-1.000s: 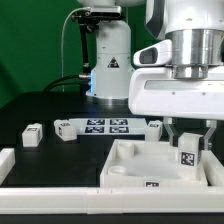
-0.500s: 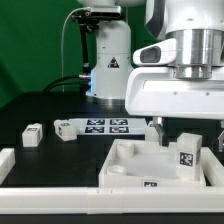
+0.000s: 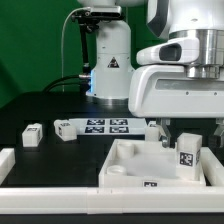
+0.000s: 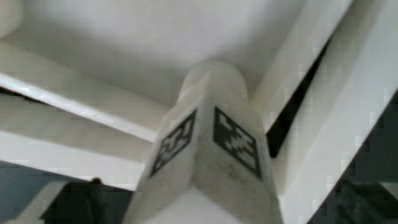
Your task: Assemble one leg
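Presently, one leg point(image 3: 187, 156) stands upright inside the white square tray point(image 3: 125, 165), in its corner toward the exterior view's right, tag facing the camera; in the wrist view the same leg point(image 4: 210, 140) shows two tagged faces, set close against the tray's raised rim point(image 4: 329, 100).

Gripper point(image 3: 186, 126): above that leg, fingers showing below the white hand housing, one dark finger point(image 3: 163, 130) on each side of the leg and apart from it. It stands open; nothing seen in its hold.

Second leg point(image 3: 33, 133): loose on the black table point(image 3: 30, 105), toward the exterior view's left, well apart from the tray.

Marker board point(image 3: 100, 126): flat on the table behind the tray.
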You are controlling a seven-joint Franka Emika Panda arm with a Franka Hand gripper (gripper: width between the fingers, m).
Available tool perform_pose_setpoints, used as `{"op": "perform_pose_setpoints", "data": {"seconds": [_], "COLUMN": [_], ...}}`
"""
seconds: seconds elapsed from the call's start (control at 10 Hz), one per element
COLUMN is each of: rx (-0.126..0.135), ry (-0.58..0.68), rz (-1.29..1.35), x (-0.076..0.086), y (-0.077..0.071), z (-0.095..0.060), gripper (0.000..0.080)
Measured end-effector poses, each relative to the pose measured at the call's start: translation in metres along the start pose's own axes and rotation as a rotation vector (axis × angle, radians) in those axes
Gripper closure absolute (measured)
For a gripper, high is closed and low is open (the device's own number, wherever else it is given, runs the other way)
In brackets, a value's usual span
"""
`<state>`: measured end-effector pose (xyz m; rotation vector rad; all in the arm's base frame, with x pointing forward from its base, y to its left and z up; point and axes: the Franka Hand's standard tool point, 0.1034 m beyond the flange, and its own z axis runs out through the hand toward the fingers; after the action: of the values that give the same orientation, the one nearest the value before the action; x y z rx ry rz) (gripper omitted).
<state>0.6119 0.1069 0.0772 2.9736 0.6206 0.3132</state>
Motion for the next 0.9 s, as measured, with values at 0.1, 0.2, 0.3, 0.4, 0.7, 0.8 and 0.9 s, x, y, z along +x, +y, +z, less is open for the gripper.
{"op": "perform_pose_setpoints", "data": {"seconds": [0.1,0.2,0.3,0.4,0.7,0.8,0.9], "rx": [0.002,0.001,-0.013,-0.017,-0.017,-0.017,-0.019], "ry": [-0.008,-0.007,-0.014,-0.011,-0.012,-0.012,-0.014], "rz": [-0.132,-0.244,-0.431,-0.442,-0.44,-0.44,-0.443], "x": [-0.0006,-0.0009,-0.0016,-0.002,-0.0025,-0.0026,-0.0029], "y": [0.0024,0.0068,0.0093,0.0095,0.0102,0.0103,0.0119], "z": [-0.0007,-0.0007,-0.0004,0.0001,0.0006,0.0007,0.0004], "gripper": [0.0151,0.0151,0.0151,0.0151,0.0177,0.0348,0.0348]}}
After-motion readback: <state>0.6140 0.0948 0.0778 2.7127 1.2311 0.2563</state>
